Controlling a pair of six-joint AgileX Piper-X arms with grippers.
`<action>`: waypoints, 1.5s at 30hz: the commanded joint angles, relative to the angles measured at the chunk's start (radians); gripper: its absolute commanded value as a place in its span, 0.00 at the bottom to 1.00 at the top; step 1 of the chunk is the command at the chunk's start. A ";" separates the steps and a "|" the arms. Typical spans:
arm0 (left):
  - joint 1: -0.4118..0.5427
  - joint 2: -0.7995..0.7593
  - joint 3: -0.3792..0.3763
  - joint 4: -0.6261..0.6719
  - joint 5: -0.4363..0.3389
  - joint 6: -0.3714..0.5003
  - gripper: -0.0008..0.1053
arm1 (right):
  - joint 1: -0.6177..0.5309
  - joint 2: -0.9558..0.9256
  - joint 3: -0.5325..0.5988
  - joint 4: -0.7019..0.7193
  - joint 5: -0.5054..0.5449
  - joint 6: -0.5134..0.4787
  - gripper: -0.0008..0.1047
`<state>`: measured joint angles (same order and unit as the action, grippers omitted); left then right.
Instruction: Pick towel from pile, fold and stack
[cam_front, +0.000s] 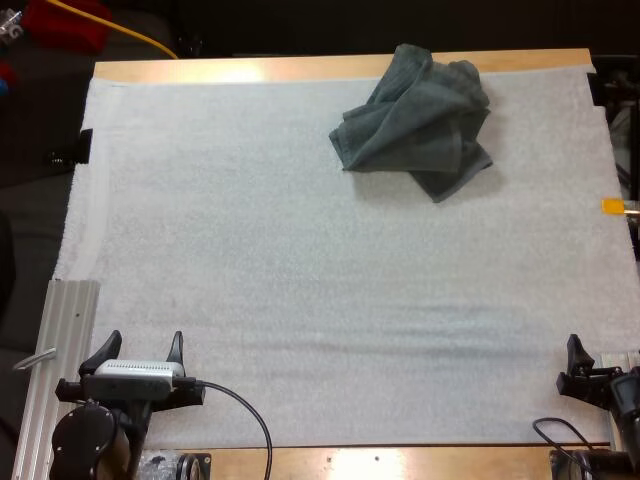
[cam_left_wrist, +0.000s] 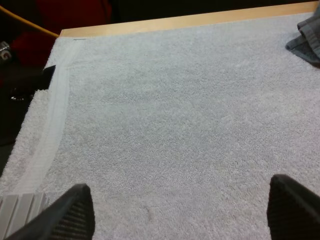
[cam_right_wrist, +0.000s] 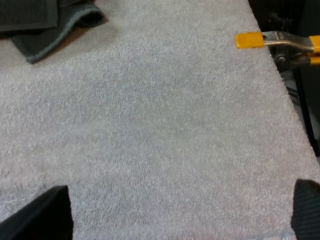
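Wooden table (cam_front: 330, 68), with bare wood showing as a strip along the far side and another along the near edge. White mat (cam_front: 300, 300) lies flat on it and covers nearly the whole top; a paler band runs down its left margin. One crumpled dark grey-green towel (cam_front: 415, 120) sits on the mat, right of centre, close to the far edge, folds bunched. Ribbed metal rail (cam_front: 60, 340) just beside the mat's near left corner.
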<state>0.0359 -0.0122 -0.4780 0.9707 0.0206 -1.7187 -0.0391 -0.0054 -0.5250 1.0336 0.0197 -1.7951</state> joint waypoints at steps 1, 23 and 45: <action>-0.001 -0.137 -0.006 -0.011 -0.009 -0.004 0.65 | -0.004 -0.046 -0.005 -0.001 0.005 -0.003 0.81; -0.001 -0.137 -0.006 -0.011 0.022 -0.004 0.65 | -0.004 -0.046 -0.005 -0.001 0.005 0.020 0.81; -0.001 -0.106 -0.055 -0.004 0.112 0.010 0.65 | -0.004 0.028 -0.041 0.010 -0.072 0.047 0.81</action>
<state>0.0359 -0.0122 -0.5222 0.9717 0.1196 -1.7079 -0.0391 0.0222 -0.5506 1.0420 -0.0414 -1.7483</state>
